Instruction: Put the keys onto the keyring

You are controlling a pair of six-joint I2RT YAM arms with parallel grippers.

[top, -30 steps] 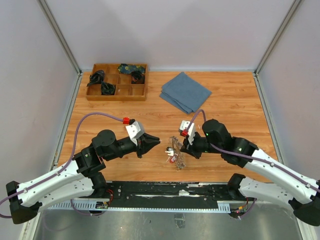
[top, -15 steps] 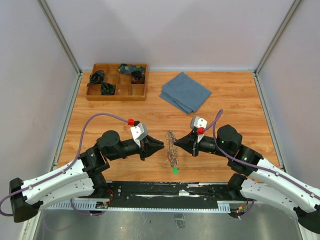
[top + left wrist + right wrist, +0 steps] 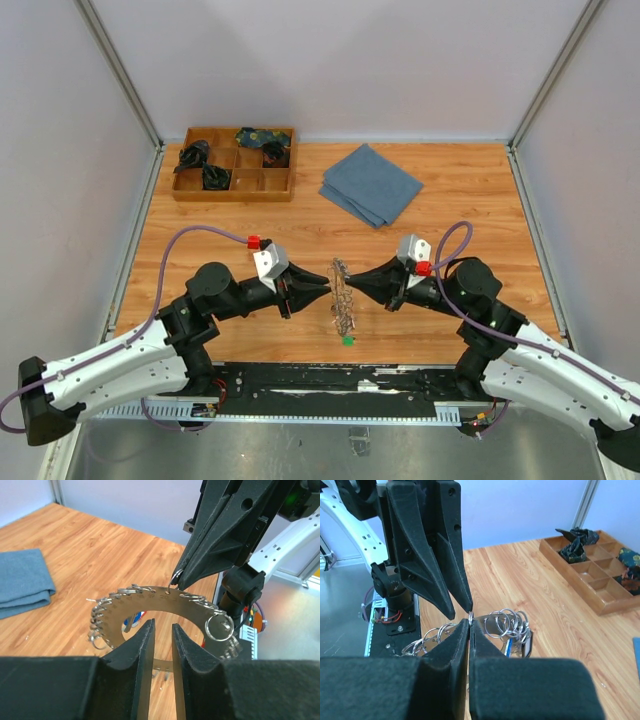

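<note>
We hold the keyring point(image 3: 343, 299) up on edge between our two arms, over the near middle of the table point(image 3: 470, 210). The hold looks chosen to present its rim. Our right gripper point(image 3: 353, 286) reaches in from the right. Its jaws are pressed together on one of the small split rings point(image 3: 174, 578) at the rim, so the flat band hangs from that pinch and faces the other arm. Our left gripper point(image 3: 321, 287) points in from the left with its jaws parted by a narrow gap right at the band. We see nothing clamped in them and cannot tell whether they touch the metal. We judge it is lining up to steady the band or work a split ring open. A green tag point(image 3: 348, 341) shows just nearer than the bunch, but we cannot tell whether that key hangs or lies on the wood. The wooden tray point(image 3: 233, 196) and blue cloth point(image 3: 372, 183) sit at the far side, well apart from this work.
</note>
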